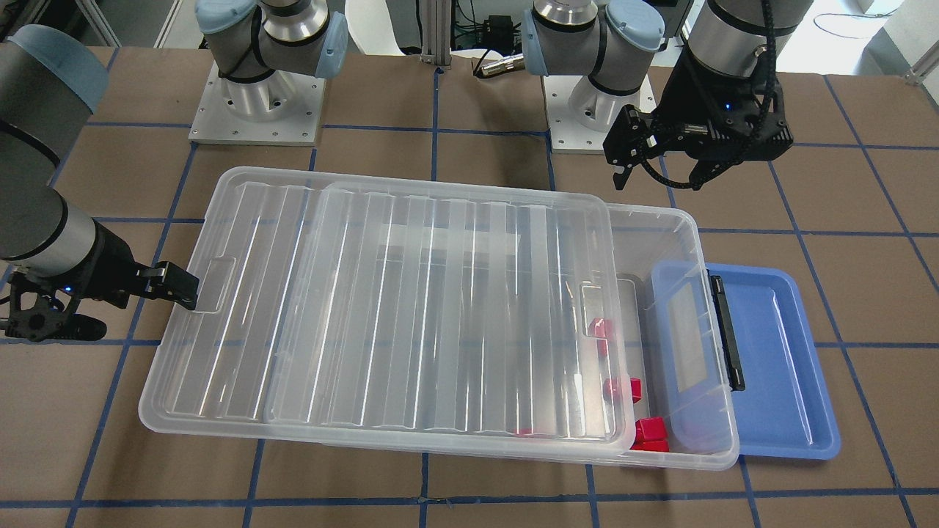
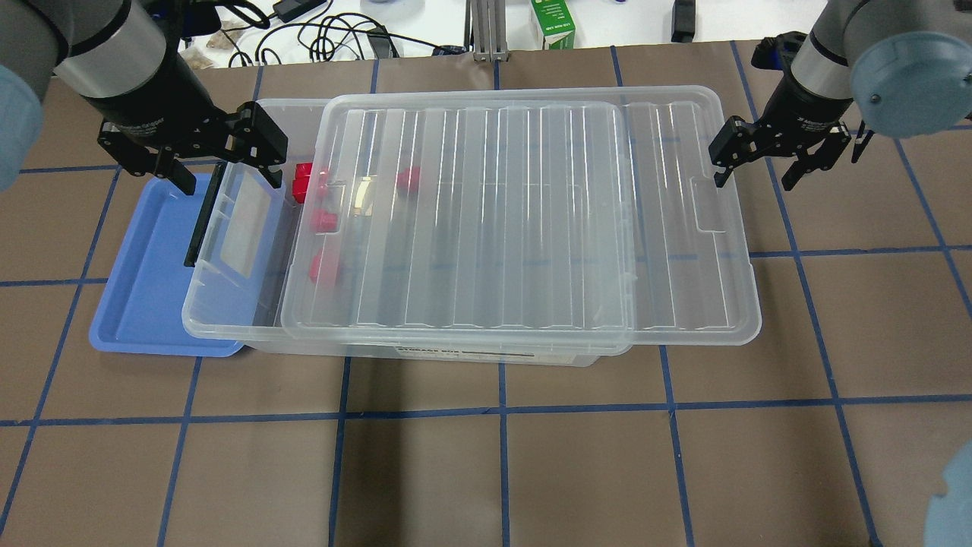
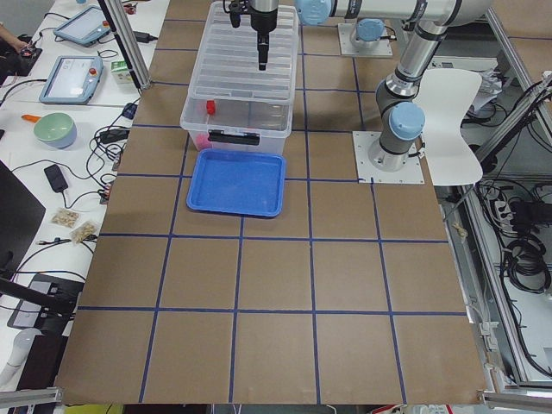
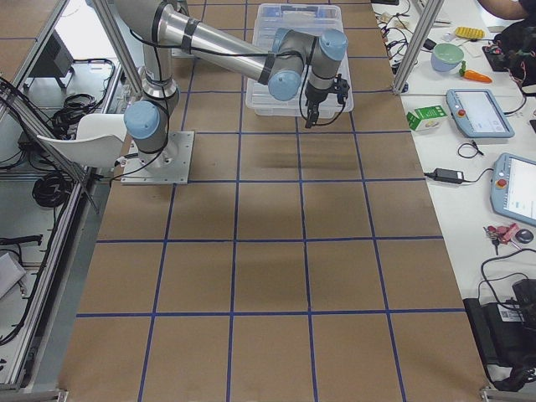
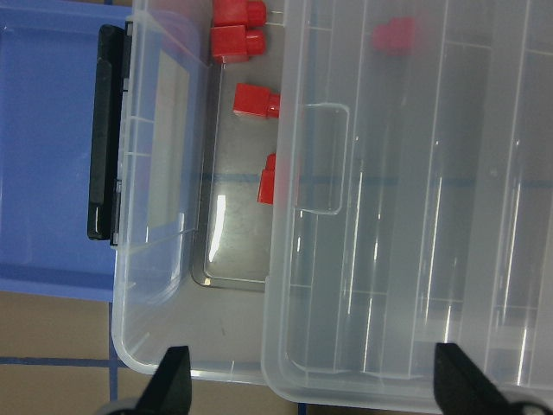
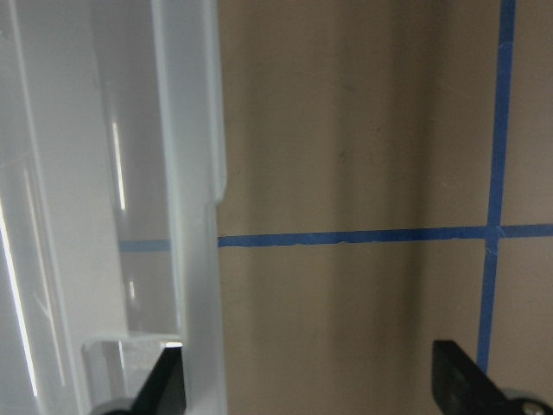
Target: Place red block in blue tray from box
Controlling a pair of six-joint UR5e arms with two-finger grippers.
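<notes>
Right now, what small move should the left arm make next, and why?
Probably lower the open left hand into the gap: a small red plastic block lies uncovered in the large clear plastic box, beside the edge of the ribbed translucent lid, and the hand holds nothing.

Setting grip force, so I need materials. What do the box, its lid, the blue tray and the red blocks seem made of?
Box and lid: likely clear glossy plastic; contents show through, ribs catch glare. Blue tray: opaque moulded plastic, slight sheen, rounded rim. Red blocks: probably hard plastic, solid colour, crisp edges; too small to be sure.
</notes>
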